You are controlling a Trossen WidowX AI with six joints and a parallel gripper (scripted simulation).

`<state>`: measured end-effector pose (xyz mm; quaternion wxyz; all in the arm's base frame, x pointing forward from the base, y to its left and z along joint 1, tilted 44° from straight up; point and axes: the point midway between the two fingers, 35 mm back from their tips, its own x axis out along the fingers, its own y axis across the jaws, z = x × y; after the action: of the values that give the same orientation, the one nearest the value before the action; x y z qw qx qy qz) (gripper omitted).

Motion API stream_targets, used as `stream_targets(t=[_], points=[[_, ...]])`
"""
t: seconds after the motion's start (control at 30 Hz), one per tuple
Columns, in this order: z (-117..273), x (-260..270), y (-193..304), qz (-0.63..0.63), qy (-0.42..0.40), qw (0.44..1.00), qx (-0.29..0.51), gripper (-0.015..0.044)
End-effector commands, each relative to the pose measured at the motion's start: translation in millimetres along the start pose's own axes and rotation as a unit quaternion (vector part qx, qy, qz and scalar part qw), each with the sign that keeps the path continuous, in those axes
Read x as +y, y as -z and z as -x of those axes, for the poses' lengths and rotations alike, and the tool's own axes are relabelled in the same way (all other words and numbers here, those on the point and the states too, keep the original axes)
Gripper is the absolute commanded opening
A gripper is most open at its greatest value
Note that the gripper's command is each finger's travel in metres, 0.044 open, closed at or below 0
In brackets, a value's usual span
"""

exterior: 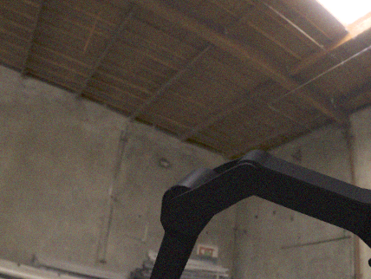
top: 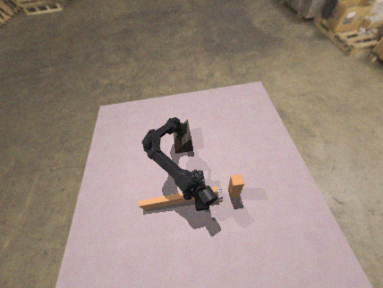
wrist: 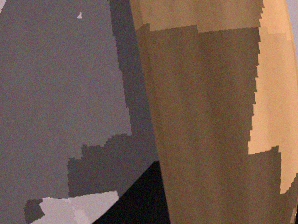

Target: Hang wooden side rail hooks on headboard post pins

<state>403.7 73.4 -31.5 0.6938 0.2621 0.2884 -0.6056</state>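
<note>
The wooden side rail [top: 160, 202] [wrist: 207, 115] lies lengthwise to the left in the top view; its far left end is low, at or near the table. My gripper [top: 201, 202] is shut on the rail near its hook end and partly covers it. Two steel hooks [top: 220, 190] stick out from the rail's right end. The headboard post [top: 236, 184] stands upright just right of them, with a narrow gap between. The slot and pins are not visible. In the wrist view the rail fills the middle and right, with a black finger [wrist: 145, 200] beside it.
The pink table [top: 134, 250] bears everything. The arm's dark base [top: 184, 145] stands behind the rail, and the arm arches up to the left and down to the rail. The exterior view shows only the upper arm [exterior: 299, 186], walls and ceiling. Pallets and boxes stand on the distant floor.
</note>
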Motion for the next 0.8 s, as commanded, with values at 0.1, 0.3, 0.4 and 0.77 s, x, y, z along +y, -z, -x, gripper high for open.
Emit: stream_targets(t=[0.1, 0.3, 0.4, 0.77], points=[[5.2, 0.2, 3.4, 0.001, -0.004, 1.000, 0.001, 0.0000], [5.3, 0.2, 4.1, 0.001, -0.004, 1.000, 0.001, 0.0000], [5.0, 0.6, 4.4, 0.001, -0.004, 1.000, 0.001, 0.0000], [5.0, 1.0, 5.6, 0.001, -0.004, 1.000, 0.001, 0.0000]])
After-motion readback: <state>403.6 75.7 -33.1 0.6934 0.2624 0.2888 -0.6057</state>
